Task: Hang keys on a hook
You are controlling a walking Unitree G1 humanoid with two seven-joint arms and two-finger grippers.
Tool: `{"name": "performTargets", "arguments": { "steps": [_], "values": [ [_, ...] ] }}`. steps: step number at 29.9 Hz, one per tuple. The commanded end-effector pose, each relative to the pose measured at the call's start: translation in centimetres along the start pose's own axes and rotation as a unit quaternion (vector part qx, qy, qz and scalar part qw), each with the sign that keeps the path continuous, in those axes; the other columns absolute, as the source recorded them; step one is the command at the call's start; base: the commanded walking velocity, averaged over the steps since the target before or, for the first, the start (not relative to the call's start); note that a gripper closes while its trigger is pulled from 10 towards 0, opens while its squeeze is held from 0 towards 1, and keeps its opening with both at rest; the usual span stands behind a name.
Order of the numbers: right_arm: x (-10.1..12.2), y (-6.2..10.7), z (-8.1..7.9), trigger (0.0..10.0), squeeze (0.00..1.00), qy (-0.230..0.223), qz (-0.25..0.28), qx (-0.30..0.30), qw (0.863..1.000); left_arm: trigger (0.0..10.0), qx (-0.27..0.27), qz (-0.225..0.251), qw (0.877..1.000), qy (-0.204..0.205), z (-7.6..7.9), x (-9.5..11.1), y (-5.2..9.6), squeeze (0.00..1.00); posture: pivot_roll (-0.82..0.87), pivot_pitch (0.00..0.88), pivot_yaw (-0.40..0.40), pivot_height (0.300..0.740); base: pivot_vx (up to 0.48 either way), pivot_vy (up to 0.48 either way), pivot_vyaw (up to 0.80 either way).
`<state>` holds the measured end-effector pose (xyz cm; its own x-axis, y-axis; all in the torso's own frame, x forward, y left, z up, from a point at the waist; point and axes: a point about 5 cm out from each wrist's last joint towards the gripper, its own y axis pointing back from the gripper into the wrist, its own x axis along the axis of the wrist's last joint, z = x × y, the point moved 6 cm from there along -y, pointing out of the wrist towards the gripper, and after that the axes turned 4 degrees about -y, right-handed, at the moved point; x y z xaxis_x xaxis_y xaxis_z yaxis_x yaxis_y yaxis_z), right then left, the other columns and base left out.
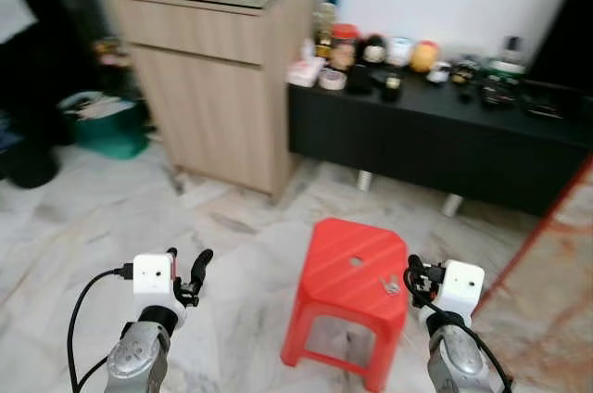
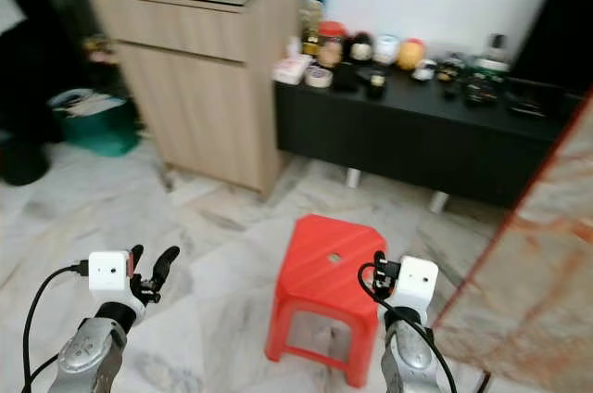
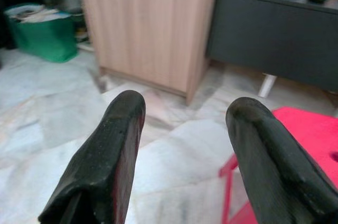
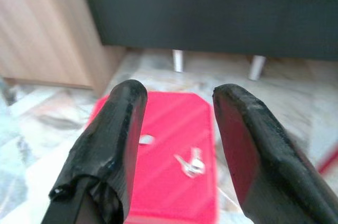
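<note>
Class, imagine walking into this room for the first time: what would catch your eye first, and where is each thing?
The bright red stool on the pale marble floor stands out most, with a small bunch of keys lying on its seat. The right gripper hovers open above the keys, and the left gripper is open over the floor beside the stool. Behind, a wooden cabinet stands next to a low black sideboard crowded with small items.

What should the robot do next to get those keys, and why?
Probably lower the open right end effector onto the small silver metal keys, since they lie loose on the red plastic stool just ahead of it. No hook is visible yet.
</note>
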<state>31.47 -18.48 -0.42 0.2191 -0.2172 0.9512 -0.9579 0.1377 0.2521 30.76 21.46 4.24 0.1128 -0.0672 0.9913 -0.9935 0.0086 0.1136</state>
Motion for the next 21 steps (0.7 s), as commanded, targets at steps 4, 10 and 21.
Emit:
{"name": "performTargets", "arguments": {
  "steps": [4,10,21],
  "values": [
    [0.00,-0.07,0.25,10.0,0.00,-0.003,-0.001,-0.004,1.000,10.0,-0.012,0.012,1.000,0.002,0.53,0.84,-0.37,0.00,0.04,0.000,-0.005,0.728,0.267,0.000,0.00],
    [-0.04,-0.08,0.35,10.0,0.00,0.001,-0.002,-0.005,1.000,10.0,-0.014,0.013,1.000,0.002,0.57,0.91,-0.39,0.00,0.04,0.000,-0.004,0.728,0.301,0.000,0.00],
    [-0.07,-0.14,0.55,10.0,0.00,0.005,-0.003,-0.009,1.000,10.0,-0.019,0.015,1.000,0.002,0.72,1.02,-0.44,0.00,0.04,0.000,-0.002,0.728,0.328,0.000,0.46]
  ]
}}
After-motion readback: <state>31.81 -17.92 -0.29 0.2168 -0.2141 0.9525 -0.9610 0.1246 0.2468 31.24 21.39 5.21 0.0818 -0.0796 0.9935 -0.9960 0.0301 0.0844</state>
